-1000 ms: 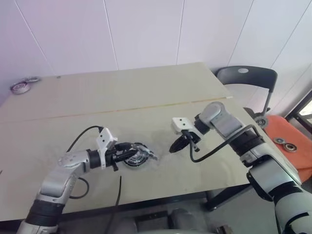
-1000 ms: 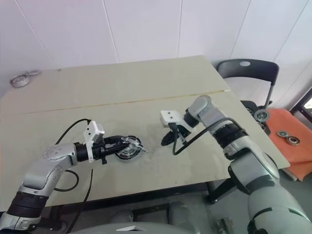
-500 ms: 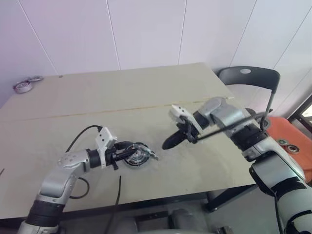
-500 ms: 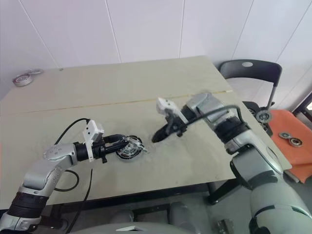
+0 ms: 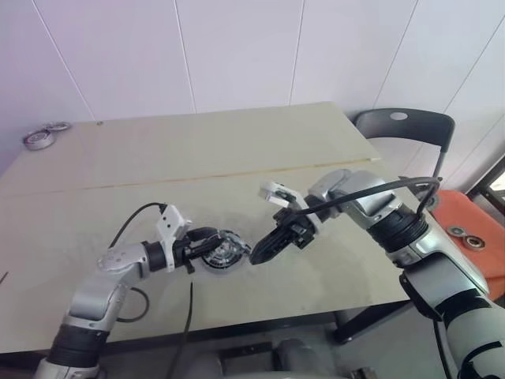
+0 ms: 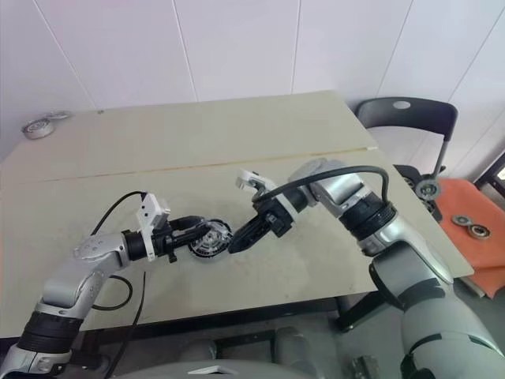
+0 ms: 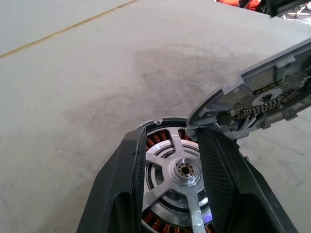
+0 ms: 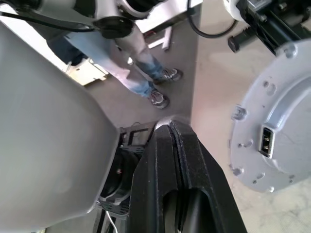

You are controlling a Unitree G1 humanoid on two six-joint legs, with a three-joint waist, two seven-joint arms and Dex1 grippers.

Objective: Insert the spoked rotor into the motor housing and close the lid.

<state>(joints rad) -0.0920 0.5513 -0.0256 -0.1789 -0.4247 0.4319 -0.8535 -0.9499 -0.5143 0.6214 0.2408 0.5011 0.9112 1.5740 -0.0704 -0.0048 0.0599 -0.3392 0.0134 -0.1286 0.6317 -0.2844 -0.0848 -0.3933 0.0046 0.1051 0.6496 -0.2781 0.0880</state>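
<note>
motor housing (image 7: 175,179): set flat on the beige worktop (image 5: 237,150), near its front edge; copper windings are seen around the rim.
spoked rotor (image 7: 181,170): seated inside the motor housing, silver spokes facing up.
lid (image 7: 257,99): grey disc, raised at a tilt above the housing's right side.
left end effector (image 5: 207,243): fingers held apart, placed either side of the motor housing.
right end effector (image 5: 263,251): fingers pressed together, positioned just beside the motor housing.
round metal motor parts: found at the far left corner.
</note>
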